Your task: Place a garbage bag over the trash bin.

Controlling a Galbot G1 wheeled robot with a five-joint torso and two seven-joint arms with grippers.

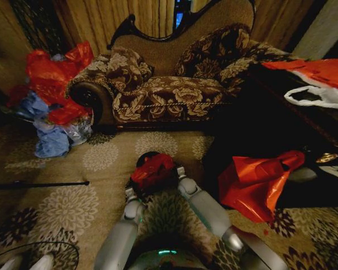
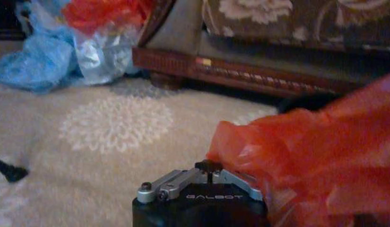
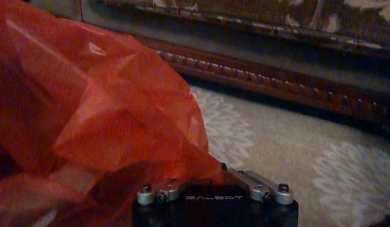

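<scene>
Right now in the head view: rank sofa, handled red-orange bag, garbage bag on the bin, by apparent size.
1. sofa, by far the largest.
2. red-orange bag with a handle hole, right of the arms.
3. garbage bag, bunched over the trash bin.
The two bags sit at similar depth, so that order looks reliable.

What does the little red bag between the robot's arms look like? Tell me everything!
The garbage bag is thin, shiny, crinkly red plastic, bunched in loose folds. It sits on top of the black trash bin, hiding most of it, on the flowered carpet in front of the sofa. The left end effector is at one side of it and the right end effector at the other. In both wrist views the plastic billows right against them.
</scene>
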